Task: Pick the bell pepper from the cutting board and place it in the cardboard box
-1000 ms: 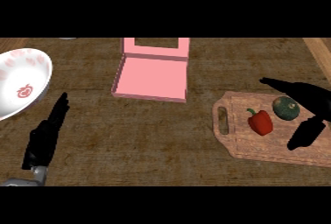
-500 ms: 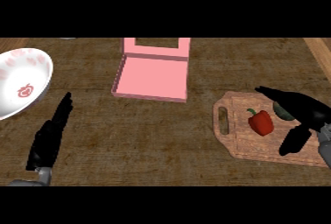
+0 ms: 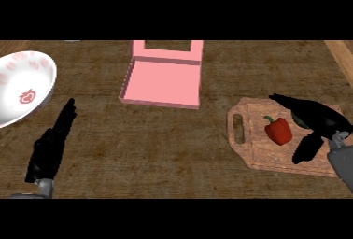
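Note:
A red bell pepper (image 3: 278,130) with a green stem lies on the wooden cutting board (image 3: 257,153) at the right. My right hand (image 3: 318,121) hovers just right of the pepper, open, fingers spread above it and thumb hanging below; nothing is held. It hides most of a dark green item on the board. The pink open box (image 3: 163,80) sits at top centre, lid raised at the back. My left hand (image 3: 51,144) rests open at the lower left, fingers straight.
A white bowl (image 3: 21,87) with a red mark lies at the left edge. A wooden strip (image 3: 342,56) runs along the top right corner. Brown wooden counter lies between box and board.
My right hand has moved left and down over the cutting board, closing in on the pepper and covering the dark green item. The left hand drifted slightly.

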